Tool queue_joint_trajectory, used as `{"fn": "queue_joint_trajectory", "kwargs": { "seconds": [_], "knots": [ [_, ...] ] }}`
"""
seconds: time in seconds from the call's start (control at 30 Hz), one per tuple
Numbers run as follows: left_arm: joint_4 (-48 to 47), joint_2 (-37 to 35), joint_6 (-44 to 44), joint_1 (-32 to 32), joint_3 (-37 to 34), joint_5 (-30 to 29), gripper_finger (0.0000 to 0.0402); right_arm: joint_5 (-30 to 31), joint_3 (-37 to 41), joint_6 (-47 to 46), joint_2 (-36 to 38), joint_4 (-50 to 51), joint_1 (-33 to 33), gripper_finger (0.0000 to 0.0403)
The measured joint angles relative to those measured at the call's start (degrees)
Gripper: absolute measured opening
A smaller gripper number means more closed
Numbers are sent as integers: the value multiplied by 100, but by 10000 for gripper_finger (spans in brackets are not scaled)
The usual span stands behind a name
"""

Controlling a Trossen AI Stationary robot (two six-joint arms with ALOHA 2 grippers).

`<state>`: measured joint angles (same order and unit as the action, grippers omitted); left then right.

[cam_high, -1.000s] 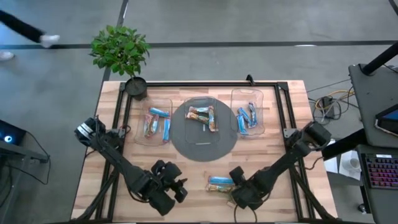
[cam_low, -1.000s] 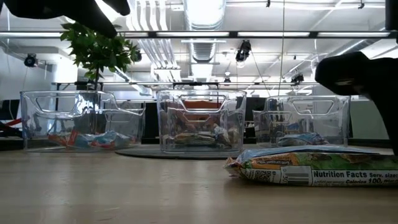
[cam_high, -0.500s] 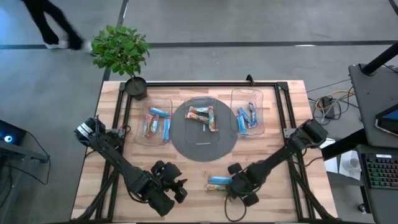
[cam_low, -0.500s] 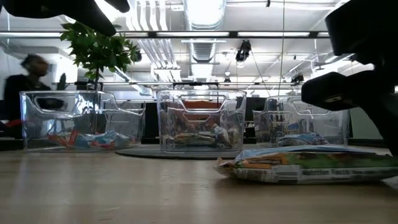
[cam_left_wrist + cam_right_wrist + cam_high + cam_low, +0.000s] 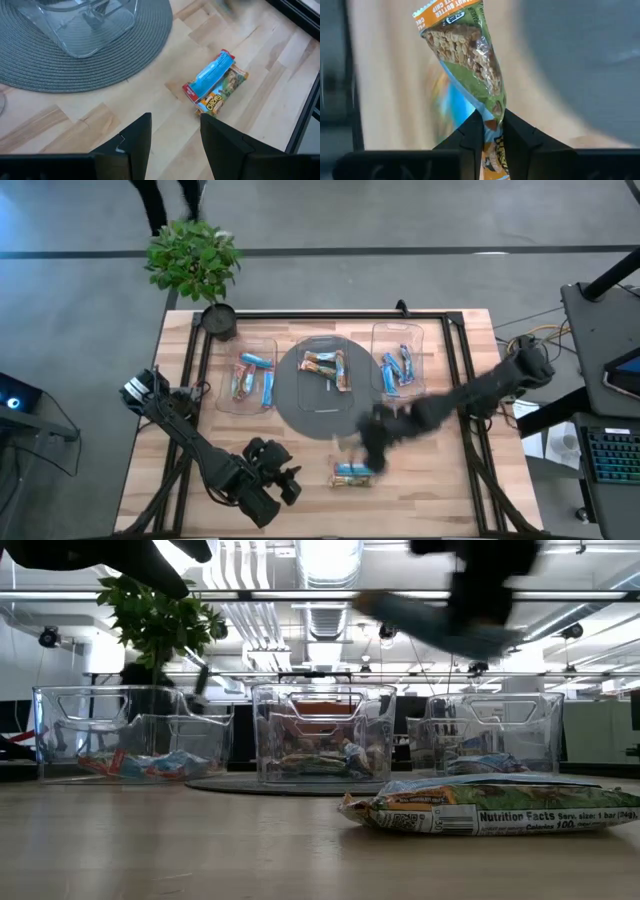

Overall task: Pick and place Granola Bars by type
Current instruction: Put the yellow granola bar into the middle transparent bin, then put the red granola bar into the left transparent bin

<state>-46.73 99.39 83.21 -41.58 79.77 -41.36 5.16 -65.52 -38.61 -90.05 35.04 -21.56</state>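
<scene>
Bare wood [image 5: 450, 480] beside stacked bars [image 5: 354, 473]

Pale wood bench [image 5: 440, 490], planks with visible grain and a matt finish. Grey round mat [image 5: 60, 60] is ribbed, woven-looking. Clear glossy plastic bins [image 5: 322, 730] catch the light. The granola bars [image 5: 214, 82] wear shiny printed wrappers; the right hand [image 5: 490, 135] looks matt dark plastic.

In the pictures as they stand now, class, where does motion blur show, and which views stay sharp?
High view: the right gripper and its arm smear above the table. Low view: a dark blurred shape streaks across the top, while the bar on the table reads crisply. Right wrist view: the held granola bar is sharp, the background streaked. Left wrist view: sharp but for one far corner.
</scene>
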Motion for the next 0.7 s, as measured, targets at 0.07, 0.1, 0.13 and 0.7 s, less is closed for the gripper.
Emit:
{"fn": "queue_joint_trajectory", "kwargs": {
  "seconds": [0.07,0.1,0.13,0.7],
  "knots": [
    [1,0,0,0,0,-73,152,145,9,-647,210,-174,694,54],
    [2,0,0,0,0,-79,152,139,46,-886,253,-359,1061,54],
    [2,0,0,0,0,-82,152,114,98,-1021,266,-590,1431,55],
    [40,0,272,-2,0,-99,151,-740,3,-150,-312,-1723,2720,212]
  ]
}}
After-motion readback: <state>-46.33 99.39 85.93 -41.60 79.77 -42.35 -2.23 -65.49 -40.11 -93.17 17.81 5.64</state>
